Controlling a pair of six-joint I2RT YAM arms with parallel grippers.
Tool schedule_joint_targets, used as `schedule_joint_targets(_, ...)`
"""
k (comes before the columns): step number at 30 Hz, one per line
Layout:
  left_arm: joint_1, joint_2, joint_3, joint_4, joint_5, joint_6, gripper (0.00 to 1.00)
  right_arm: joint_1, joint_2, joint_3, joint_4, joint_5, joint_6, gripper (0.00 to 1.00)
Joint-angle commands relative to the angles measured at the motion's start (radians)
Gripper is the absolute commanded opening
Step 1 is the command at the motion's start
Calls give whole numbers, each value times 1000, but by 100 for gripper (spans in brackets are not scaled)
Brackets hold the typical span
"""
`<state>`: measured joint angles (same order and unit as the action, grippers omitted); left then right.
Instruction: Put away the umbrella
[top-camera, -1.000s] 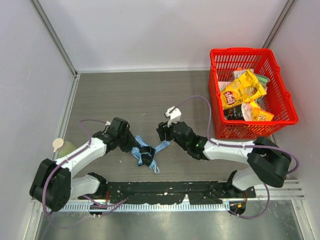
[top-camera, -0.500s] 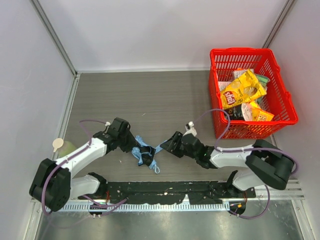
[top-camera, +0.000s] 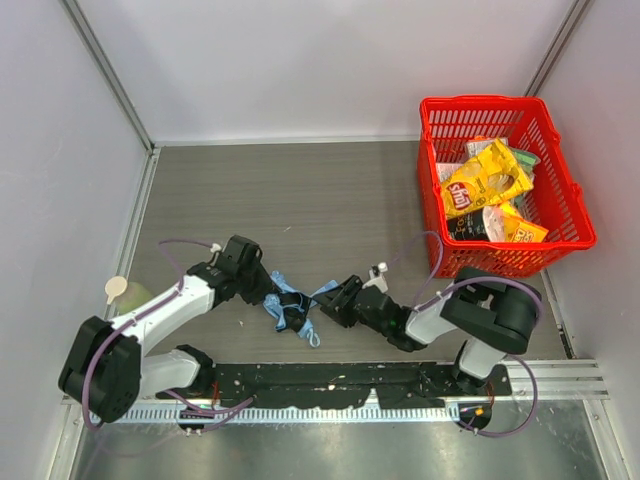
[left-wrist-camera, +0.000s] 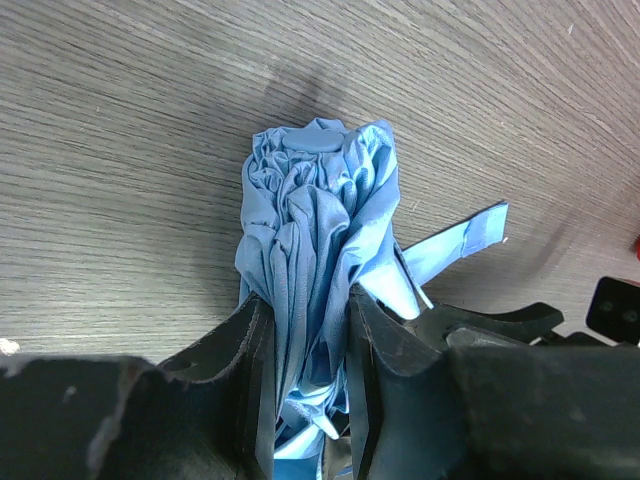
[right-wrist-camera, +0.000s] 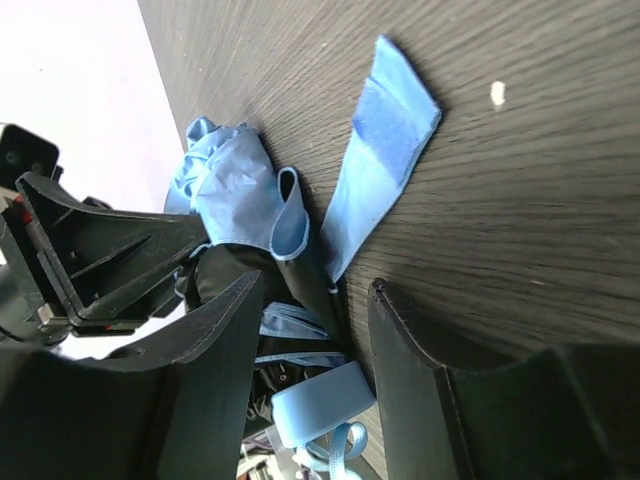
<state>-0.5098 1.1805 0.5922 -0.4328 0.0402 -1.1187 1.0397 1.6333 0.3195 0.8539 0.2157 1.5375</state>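
While the left pincer (left-wrist-camera: 308, 305) clenches the bunched sky-blue fabric of the umbrella (left-wrist-camera: 315, 190) between its two jaws, the right pincer (right-wrist-camera: 315, 290) stands released, its jaws apart just beside the umbrella's flat strap (right-wrist-camera: 385, 150), not gripping it. The umbrella lies crumpled on the counter (top-camera: 300, 200) between both arms, well apart from the red basket (top-camera: 478, 101).
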Motion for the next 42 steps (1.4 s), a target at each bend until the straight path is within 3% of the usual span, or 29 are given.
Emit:
schedule_joint_targets(1, -7, 16, -20, -133, -79, 39, 0, 2, 62, -23, 164, 82, 85, 50)
schedule_joint_targets(4, -7, 16, -20, -135, -79, 36, 0, -3, 134, -23, 207, 94, 81, 48)
schedule_joint_targets(8, -9, 4, -23, -135, -77, 31, 0, -4, 279, -17, 435, 91, 76, 38)
schedule_joint_targets(12, -10, -1, -19, -144, -79, 34, 0, -4, 379, -14, 579, 103, 69, 35)
schedule_joint_targets(20, -12, -13, -20, -150, -79, 33, 0, -3, 421, 39, 493, 154, 36, 39)
schedule_joint_targets(25, -10, -22, -20, -158, -82, 36, 0, -1, 465, 47, 543, 201, 104, 36)
schedule_joint_targets(31, -12, -21, -12, -159, -83, 39, 0, -15, 485, 73, 579, 195, 53, 30)
schedule_joint_targets(37, -12, -15, -3, -182, -115, 42, 0, -38, 502, 66, 717, 194, -143, 1)
schedule_joint_targets(42, -19, 30, 11, -213, -128, 34, 0, -84, 390, 93, 798, 91, -450, 1)
